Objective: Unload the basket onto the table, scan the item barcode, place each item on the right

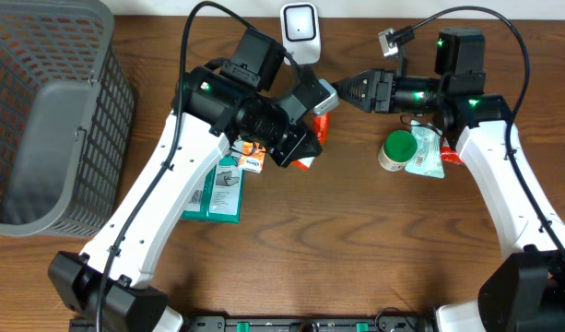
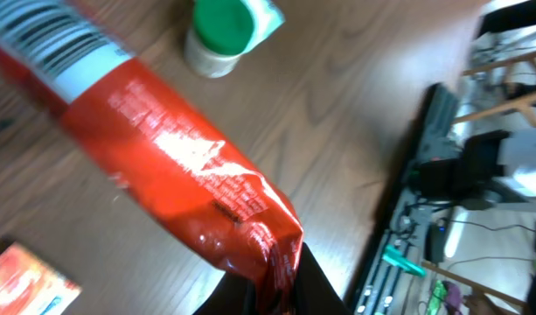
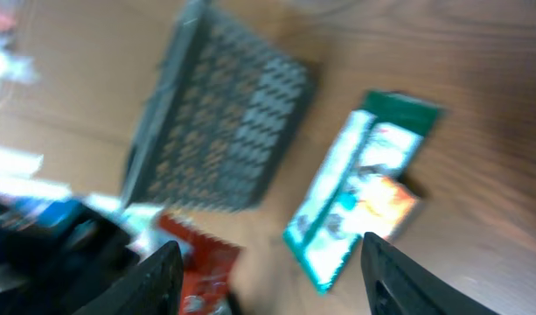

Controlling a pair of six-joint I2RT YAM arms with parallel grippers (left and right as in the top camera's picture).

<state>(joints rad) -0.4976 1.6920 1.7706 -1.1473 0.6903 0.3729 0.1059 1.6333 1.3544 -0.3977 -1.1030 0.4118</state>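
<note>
We are presenting red packet near scanner, left gripper clamped on its end; right gripper gaping, empty; next, we are judging, turning barcode toward scanner.

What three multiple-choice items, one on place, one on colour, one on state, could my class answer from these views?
1. Where is the grey basket in the overhead view? A left side; B centre; C right side.
2. What colour is the jar lid? A red; B green; C blue.
3. How is the left gripper? A open, empty; B shut on a box; C shut on the red packet.
Key: 1 A, it fills the left edge; 2 B, green in two views; 3 C, its wrist view shows the packet's end pinched.
</note>
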